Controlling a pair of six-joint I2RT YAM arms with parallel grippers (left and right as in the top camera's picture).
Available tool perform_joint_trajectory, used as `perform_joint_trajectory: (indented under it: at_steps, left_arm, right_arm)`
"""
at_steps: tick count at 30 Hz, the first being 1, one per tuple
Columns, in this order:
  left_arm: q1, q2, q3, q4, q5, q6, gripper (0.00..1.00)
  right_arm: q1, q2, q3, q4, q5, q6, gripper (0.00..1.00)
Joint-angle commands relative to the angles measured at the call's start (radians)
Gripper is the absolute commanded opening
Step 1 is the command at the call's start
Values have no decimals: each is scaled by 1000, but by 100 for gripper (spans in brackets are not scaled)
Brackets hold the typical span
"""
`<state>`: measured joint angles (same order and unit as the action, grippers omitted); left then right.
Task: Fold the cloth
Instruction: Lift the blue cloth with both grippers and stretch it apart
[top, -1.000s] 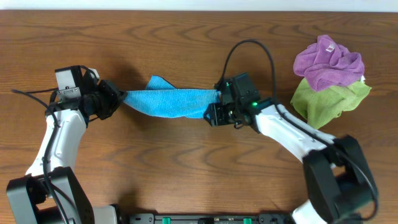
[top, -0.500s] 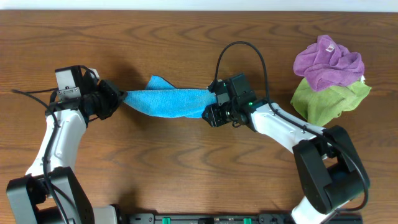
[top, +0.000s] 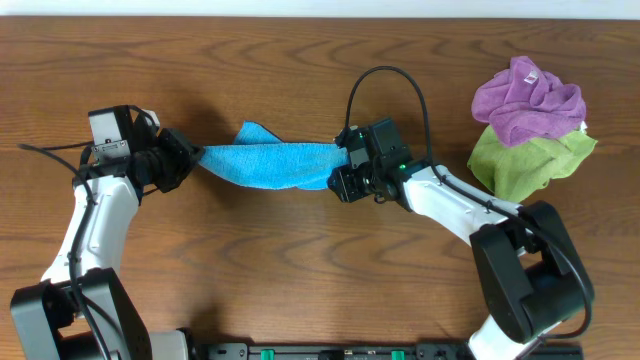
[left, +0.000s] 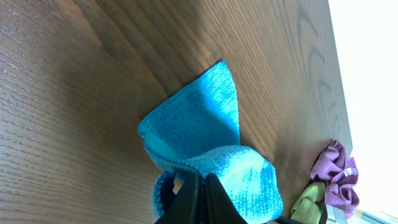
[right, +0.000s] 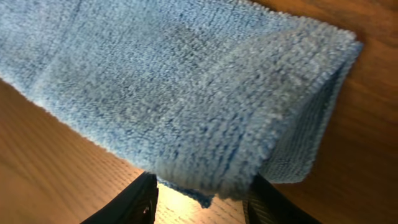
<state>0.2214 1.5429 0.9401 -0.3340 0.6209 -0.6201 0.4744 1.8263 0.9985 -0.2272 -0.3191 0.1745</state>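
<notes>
The cloth (top: 270, 165), its left end held up off the table (top: 300, 60), shows as a long, narrow blue band running left to right between the two arms, with one pointed corner sticking up towards the far edge near its left part. The left tool (top: 190, 158) sits at the band's left end; in the left wrist view its fingers (left: 198, 199) are drawn tight together with a rolled fold of the cloth pinched between them, and the rest of the fabric fans out ahead over the wood. The right tool (top: 340, 175) sits at the band's right end, touching it. In the right wrist view its two fingers stand somewhat apart at the bottom of the picture, and the doubled, fuzzy edge of the cloth fills the gap between them; whether they press on the fabric or only flank it, I cannot tell. Well apart from the cloth, at the right side of the table, a purple cloth (top: 528, 100) lies crumpled on top of a light green cloth (top: 525, 160).
</notes>
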Motion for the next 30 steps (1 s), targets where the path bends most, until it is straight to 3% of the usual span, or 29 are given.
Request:
perform_joint_trajectory:
  at_steps: [1,13,15,21,30]
  left_arm:
    - [1,5,25,-3,-11,21,6]
    - [1,5,25,-3,-11,21,6]
    - [1,5,25,-3,-11,21,6]
    - [1,5,25,-3,-11,21,6]
    - [2,5,25,-29,47,53,6]
  right_arm:
    - [5,13,-2,0,39,-16,45]
    - [23,42,-2,39,-4,-8,40]
    - [32,42,-2,42,-3,-3,36]
    - [34,12,-2,8,-3,31,2]
    - [33,-247,-2,-164,-3,57,2]
